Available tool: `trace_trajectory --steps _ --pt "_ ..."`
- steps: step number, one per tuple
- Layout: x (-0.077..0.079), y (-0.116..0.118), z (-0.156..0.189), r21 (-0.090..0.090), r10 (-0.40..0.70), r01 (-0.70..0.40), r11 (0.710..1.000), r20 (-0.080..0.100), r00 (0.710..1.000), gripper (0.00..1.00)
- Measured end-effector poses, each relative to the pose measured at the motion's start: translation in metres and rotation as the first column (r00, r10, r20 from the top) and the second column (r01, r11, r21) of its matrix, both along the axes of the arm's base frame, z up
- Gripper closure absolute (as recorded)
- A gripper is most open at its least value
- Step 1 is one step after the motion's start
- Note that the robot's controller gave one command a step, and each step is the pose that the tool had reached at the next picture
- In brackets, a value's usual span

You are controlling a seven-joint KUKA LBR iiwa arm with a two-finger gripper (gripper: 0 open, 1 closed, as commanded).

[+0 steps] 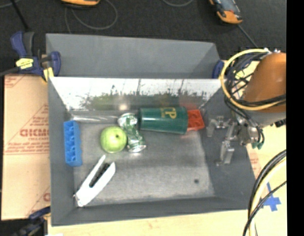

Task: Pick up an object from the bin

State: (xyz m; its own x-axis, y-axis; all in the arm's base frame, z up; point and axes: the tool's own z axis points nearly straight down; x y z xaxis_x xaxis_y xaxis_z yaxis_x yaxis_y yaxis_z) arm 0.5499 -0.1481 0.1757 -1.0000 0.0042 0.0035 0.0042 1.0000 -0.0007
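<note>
Hand [226, 144] (open or clenched, I cannot tell) hangs right of green can [163, 120] lying lengthwise left-to-right

Overhead, slightly oblique view onto bin [166, 173]

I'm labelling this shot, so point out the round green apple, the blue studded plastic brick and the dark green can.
Round green apple [113, 139]: camera view, middle of its skin.
Blue studded plastic brick [72, 142]: camera view, its top face.
Dark green can [163, 120]: camera view, its side.
</note>
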Motion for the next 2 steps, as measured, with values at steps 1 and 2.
trace_trajectory --steps 1,2 --pt "0.002 0.001 0.004 -0.001 0.003 -0.003 1.0 0.007 1.0 0.0" --pt "0.037 0.013 -0.032 -0.005 0.055 -0.055 0.998 0.018 0.998 0.0"
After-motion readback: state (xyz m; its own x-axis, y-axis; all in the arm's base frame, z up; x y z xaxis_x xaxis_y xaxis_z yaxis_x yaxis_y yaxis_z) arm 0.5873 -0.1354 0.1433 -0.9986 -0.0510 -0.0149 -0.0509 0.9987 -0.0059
